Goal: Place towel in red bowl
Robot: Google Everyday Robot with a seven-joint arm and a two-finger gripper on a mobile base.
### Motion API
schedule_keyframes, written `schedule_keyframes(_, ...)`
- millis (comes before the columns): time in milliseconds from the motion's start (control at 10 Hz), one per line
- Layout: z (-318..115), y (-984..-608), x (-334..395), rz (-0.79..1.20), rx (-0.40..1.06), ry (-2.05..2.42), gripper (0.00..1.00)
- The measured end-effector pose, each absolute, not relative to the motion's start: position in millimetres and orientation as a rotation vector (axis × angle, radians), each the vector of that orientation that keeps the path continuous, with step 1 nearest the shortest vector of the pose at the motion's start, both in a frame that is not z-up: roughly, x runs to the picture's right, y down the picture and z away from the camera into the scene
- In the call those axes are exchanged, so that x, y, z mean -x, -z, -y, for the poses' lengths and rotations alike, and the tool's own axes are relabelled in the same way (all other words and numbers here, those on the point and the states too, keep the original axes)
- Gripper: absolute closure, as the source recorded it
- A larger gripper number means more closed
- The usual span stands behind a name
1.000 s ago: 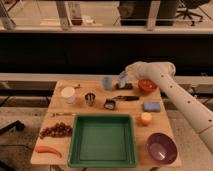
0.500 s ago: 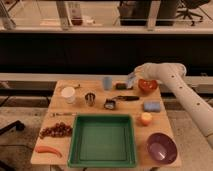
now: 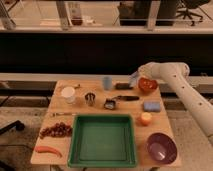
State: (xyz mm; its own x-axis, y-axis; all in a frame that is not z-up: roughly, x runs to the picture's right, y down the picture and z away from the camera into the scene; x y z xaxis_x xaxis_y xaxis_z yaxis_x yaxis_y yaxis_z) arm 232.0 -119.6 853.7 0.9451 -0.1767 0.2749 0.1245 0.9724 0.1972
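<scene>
The towel hangs pinched in the gripper at the far right of the table, just left of the red bowl; carrying step, I judge; next, shift right over the bowl and release

The white arm reaches in from the right over the far side of the wooden counter, its hand just left of the red bowl with the pale towel at it. A green tray sits up front, a purple bowl at right.
</scene>
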Motion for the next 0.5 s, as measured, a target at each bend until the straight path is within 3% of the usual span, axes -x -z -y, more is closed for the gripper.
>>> schedule_keyframes(500,131.1,-867.9,-265.9,0.248,-0.166,0.117,1.00)
